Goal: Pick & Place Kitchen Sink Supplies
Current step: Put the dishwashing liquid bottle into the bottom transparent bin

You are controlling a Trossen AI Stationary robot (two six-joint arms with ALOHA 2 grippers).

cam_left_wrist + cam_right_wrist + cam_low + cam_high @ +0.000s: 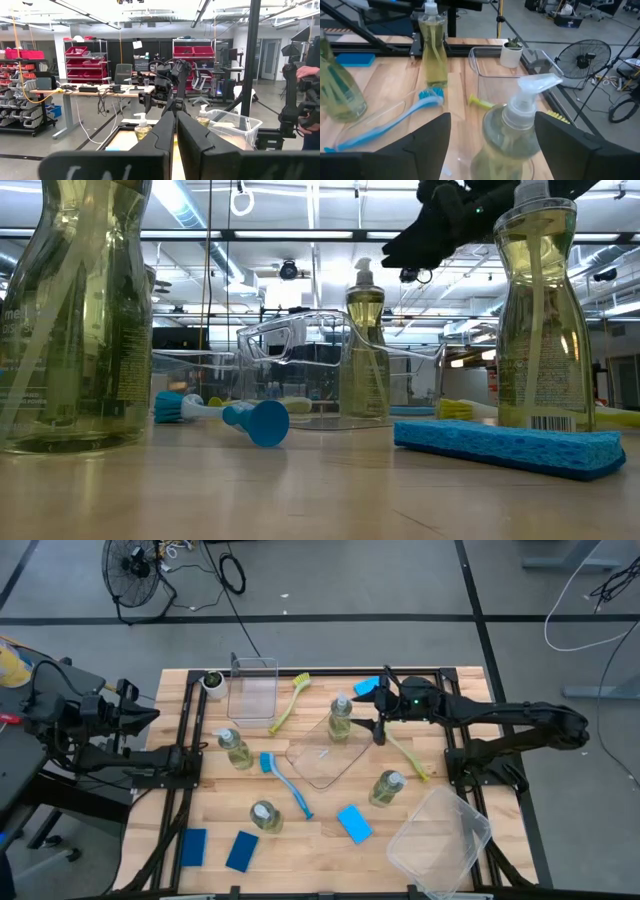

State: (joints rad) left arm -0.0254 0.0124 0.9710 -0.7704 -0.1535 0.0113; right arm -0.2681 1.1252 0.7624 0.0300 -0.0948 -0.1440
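Four clear bottles of yellow-green soap stand on your table (pixel 300 840). One bottle (pixel 341 718) sits at the far end of the clear flat tray (pixel 325 760), and your right gripper (pixel 379 727) is just beside it with its fingers spread wide. In the right wrist view that bottle's pump top (pixel 530 97) rises between the two fingers (pixel 420 140), and neither one touches it. A second bottle (pixel 236 749) stands toward the left edge, a third (pixel 266 816) sits nearer the front, and the fourth (pixel 388 787) is to the right of the tray, next to the big clear bin (pixel 440 840) at the front right corner.

You have the blue brush (pixel 285 781) lying between the tray and the left bottles. One yellow-green brush (pixel 289 700) lies beside the small clear bin (pixel 252 688) at the back edge, and the other (pixel 408 754) lies under the right arm, partly hidden. Two blue sponges (pixel 217 849) rest at the front left corner, a third (pixel 354 823) lies in front of the tray, and a fourth (pixel 367 686) shows at the back edge near the right gripper. A small potted plant (pixel 213 682) stands by the back bin.

Your left gripper (pixel 150 718) waits off the left edge, its fingers (pixel 165 135) pressed together with nothing between them.
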